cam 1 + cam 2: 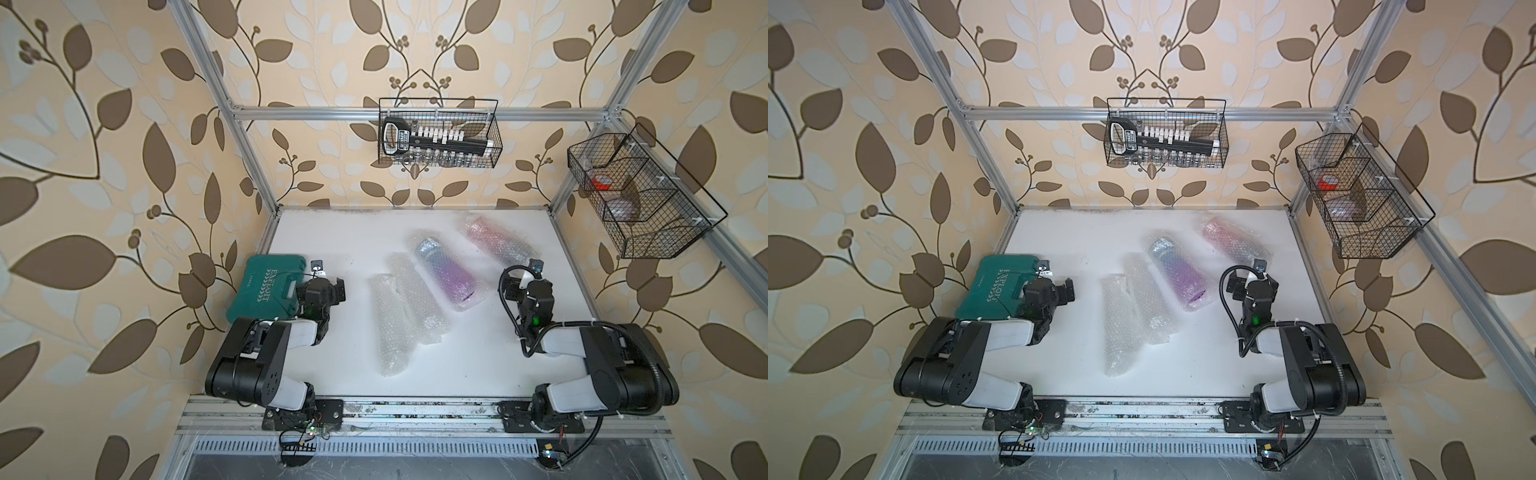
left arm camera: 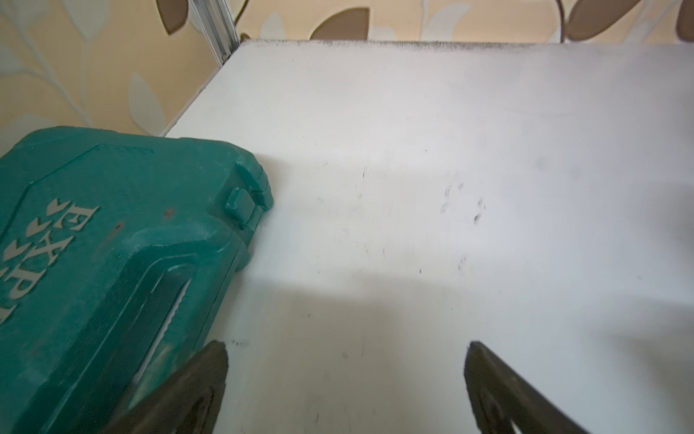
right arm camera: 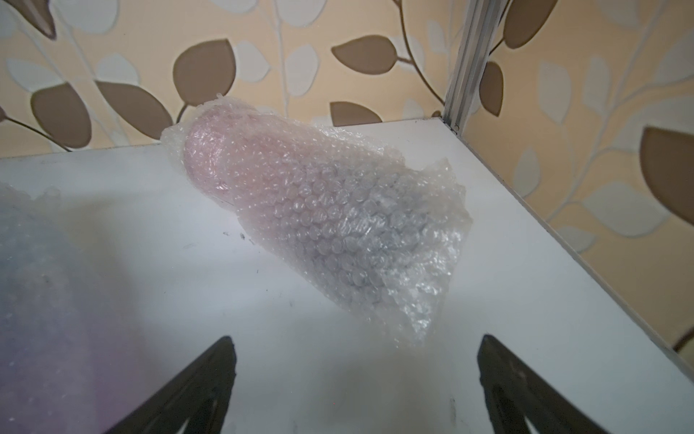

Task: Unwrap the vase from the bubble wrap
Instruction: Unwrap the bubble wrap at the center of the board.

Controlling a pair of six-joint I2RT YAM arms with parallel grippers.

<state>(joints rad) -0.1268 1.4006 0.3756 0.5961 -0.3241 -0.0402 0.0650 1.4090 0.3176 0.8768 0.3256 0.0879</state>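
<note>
Lying by the table's [image 3: 525, 244] far right corner, the vase [image 3: 210, 158] is hidden in soft bubble wrap [image 3: 375, 244], best pinched gently at its loose edge. The left gripper [image 2: 345, 375] and right gripper [image 3: 356, 375] are spread wide apart, nothing held.

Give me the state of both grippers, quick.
Left gripper: open, holding nothing.
Right gripper: open, holding nothing; the bubble wrap ahead of it is untouched.
</note>
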